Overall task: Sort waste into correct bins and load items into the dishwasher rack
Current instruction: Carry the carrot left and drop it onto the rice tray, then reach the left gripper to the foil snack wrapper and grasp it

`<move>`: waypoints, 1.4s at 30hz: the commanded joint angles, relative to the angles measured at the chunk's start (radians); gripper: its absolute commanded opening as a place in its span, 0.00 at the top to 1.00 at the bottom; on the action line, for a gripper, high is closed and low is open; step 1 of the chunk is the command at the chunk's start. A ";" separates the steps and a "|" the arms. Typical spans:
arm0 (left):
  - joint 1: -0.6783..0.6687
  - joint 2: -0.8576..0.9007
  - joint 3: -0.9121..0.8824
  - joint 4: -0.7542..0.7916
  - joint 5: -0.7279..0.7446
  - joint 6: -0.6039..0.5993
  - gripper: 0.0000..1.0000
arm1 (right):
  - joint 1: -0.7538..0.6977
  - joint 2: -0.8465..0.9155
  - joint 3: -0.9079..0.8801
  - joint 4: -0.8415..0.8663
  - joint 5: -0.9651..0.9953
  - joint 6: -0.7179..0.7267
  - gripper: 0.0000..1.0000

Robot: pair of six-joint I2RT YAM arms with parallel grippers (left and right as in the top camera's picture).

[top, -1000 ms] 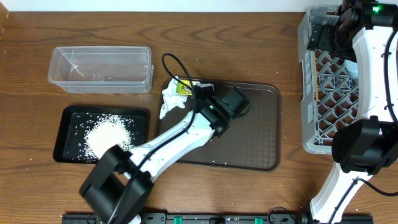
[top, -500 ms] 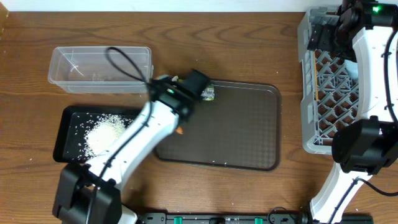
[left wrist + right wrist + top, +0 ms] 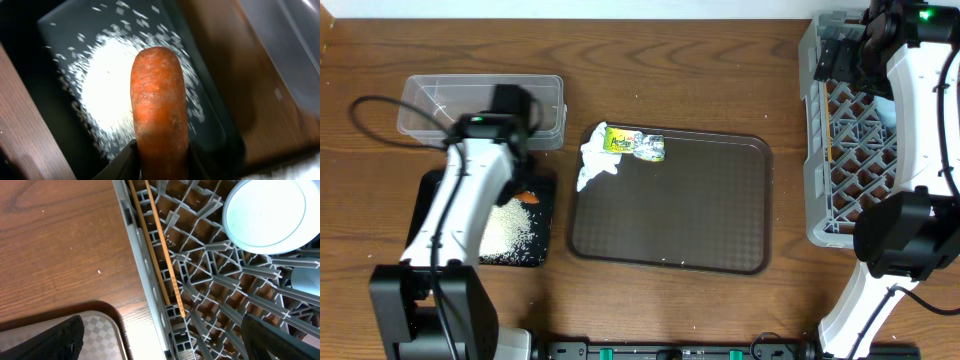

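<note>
Left gripper (image 3: 160, 161) clamped on small orange carrot (image 3: 157, 105), jaws part-closed round it, held over rice pile (image 3: 112, 90) in black tray (image 3: 60, 30). Right gripper (image 3: 162, 339) spread wide, nothing in it, hanging over edge of grey dishwasher rack (image 3: 220, 300); chopsticks (image 3: 155, 245) and light-blue bowl (image 3: 265, 215) inside. Tissue (image 3: 595, 165) and wrapper (image 3: 636, 144) on brown tray (image 3: 700, 220).

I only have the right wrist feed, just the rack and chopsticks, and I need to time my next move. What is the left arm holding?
Observer: The left gripper is shut on the carrot.
Operator: Where is it now?
Observer: It is held over the black tray, beside the rice heap.
Operator: Any waste on the brown tray?
Observer: Yes. The tissue and wrapper lie at the far-left corner of the brown tray.
</note>
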 commanded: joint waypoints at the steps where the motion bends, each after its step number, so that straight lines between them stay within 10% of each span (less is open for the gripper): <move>1: 0.088 0.000 -0.051 0.011 0.013 -0.047 0.68 | -0.006 -0.002 0.001 0.000 0.014 -0.013 0.01; 20: 0.235 0.026 -0.164 0.143 0.043 -0.033 0.61 | -0.006 -0.002 0.001 0.000 0.014 -0.013 0.01; 28: 0.229 -0.046 -0.126 0.161 0.317 0.246 0.61 | -0.006 -0.002 0.001 0.000 0.014 -0.013 0.01; 33: 0.158 -0.154 -0.125 0.203 0.579 0.451 0.33 | -0.006 -0.002 0.001 0.000 0.014 -0.013 0.01; 42: -0.203 -0.193 -0.126 0.340 0.560 0.339 0.27 | -0.005 -0.002 0.001 0.000 0.014 -0.013 0.01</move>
